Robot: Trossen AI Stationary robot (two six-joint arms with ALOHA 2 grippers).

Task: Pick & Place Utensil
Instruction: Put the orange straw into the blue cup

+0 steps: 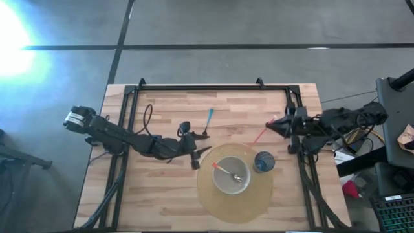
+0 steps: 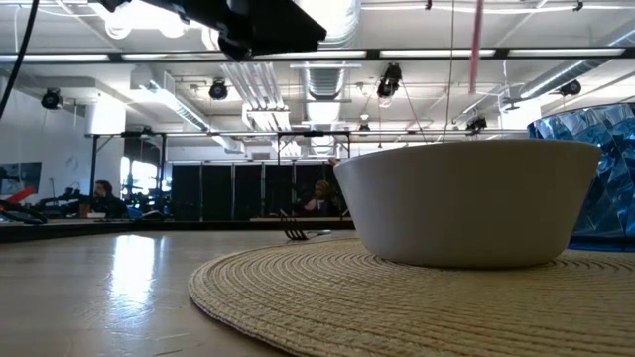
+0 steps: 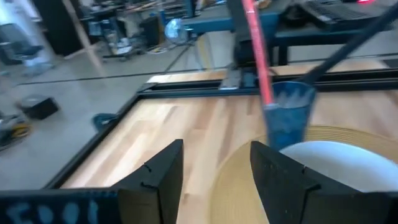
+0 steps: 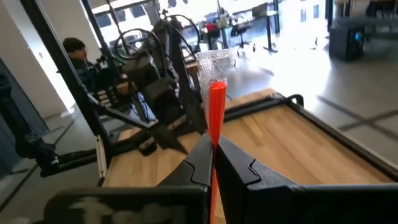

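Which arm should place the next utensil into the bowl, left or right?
Left. The right gripper is already shut on the red straw beside the blue cup. The left gripper is open and empty near the bowl.

Light wooden table (image 1: pixel 162 188), round woven mat (image 1: pixel 255 197) on it, blue-handled utensil (image 1: pixel 209 121), seemingly a fork, lying apart

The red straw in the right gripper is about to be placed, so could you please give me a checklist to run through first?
1. Right gripper shut on the red straw: ok.
2. Straw lifted off the table: ok.
3. Bowl free for another utensil: ok, only one lies in it.
4. Blue cup upright on the placemat: ok.
5. Left gripper open near the bowl; clear of the path: cannot tell.
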